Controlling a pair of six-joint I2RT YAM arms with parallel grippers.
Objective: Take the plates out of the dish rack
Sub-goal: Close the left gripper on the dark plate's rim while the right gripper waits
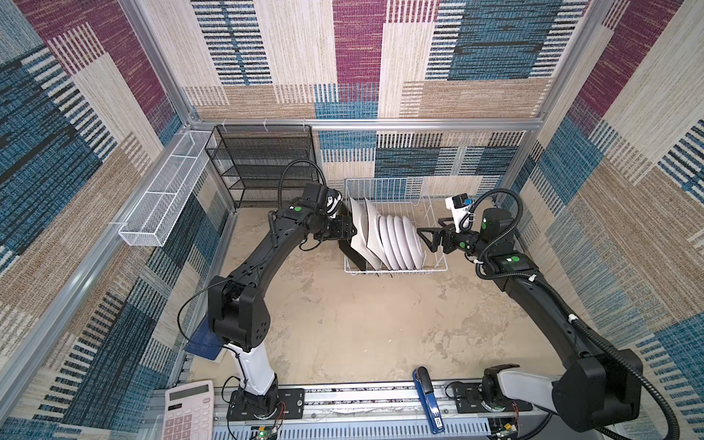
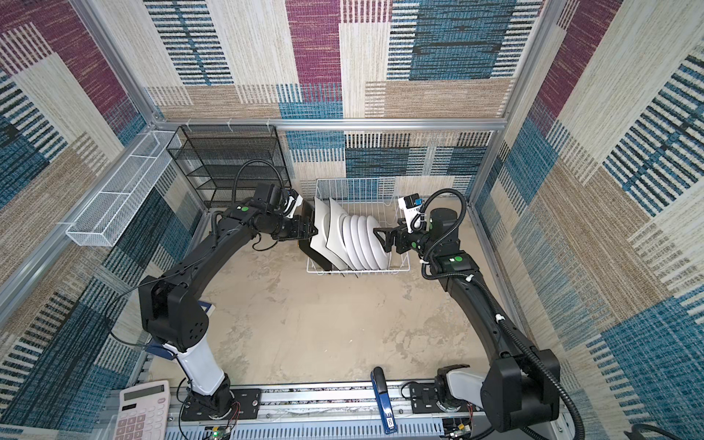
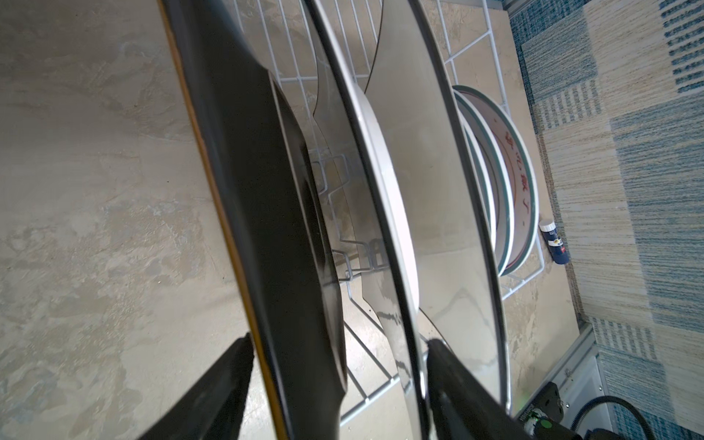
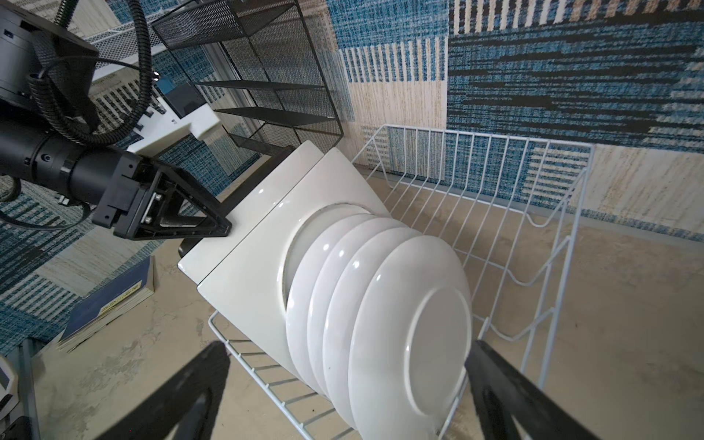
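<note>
Progress: nothing looks unloaded. Every plate in view stands on edge in the white open-wire dish rack at the back of the mottled beige tabletop. The whole job is left.

Left gripper: jaws apart, straddling the edges of the glossy black square plate at the row's end and the dark-rimmed white square plate beside it. Not clamped; cannot tell whether a pad touches.

Right gripper: jaws wide apart either side of the outermost round white plate, holding nothing.

Materials: the plates are hard, glazed and full of highlights. The squares have flared, curving corners. The rounds show plain backs with a raised foot ring, and one face carries red characters inside a greenish band. The rack is thin coated wire with flared sides and upright tines.
</note>
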